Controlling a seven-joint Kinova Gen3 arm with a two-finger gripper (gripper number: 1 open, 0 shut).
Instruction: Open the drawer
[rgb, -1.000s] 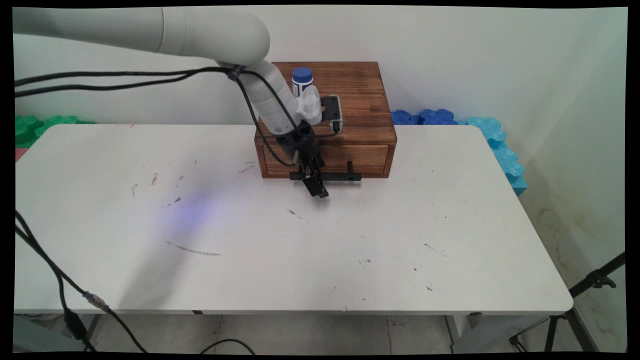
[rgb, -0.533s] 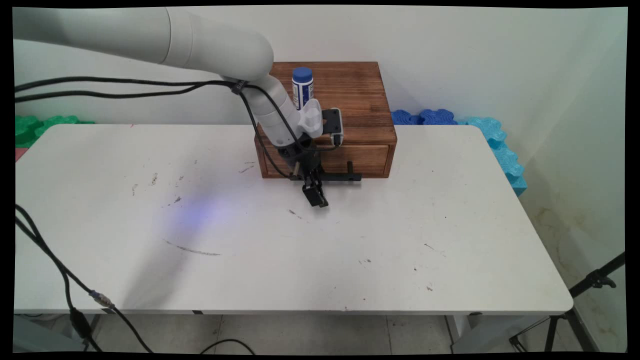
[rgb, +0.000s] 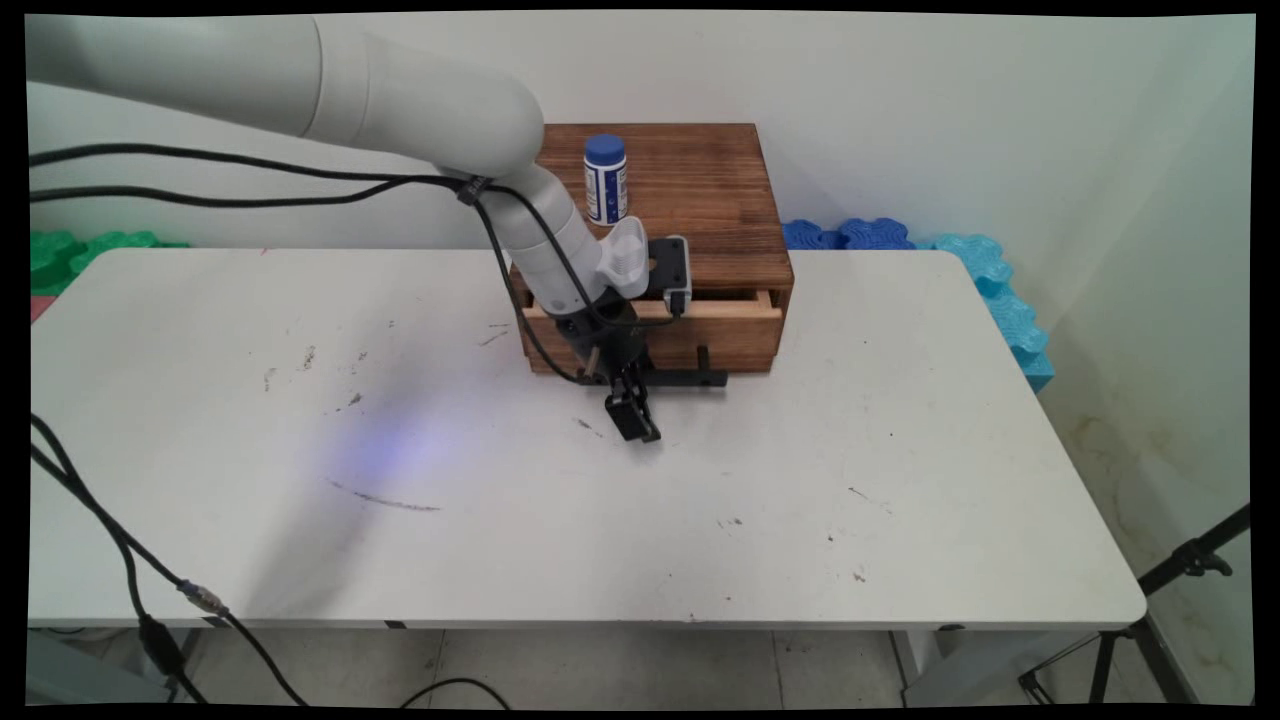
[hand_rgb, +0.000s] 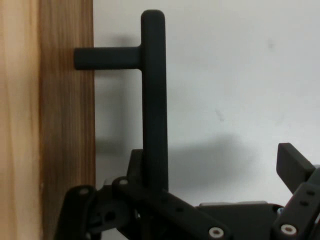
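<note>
While no lettering on the blue-capped bottle (rgb: 606, 179) reads clearly, I see the gripper (rgb: 634, 418) fingers apart around the drawer handle (hand_rgb: 154, 100) of the wooden box (rgb: 700, 200) at centre frame.

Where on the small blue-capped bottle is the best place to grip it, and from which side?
Grip the bottle round its white body, below the cap, probably from the near side: it stands upright and alone on the wooden box.
</note>
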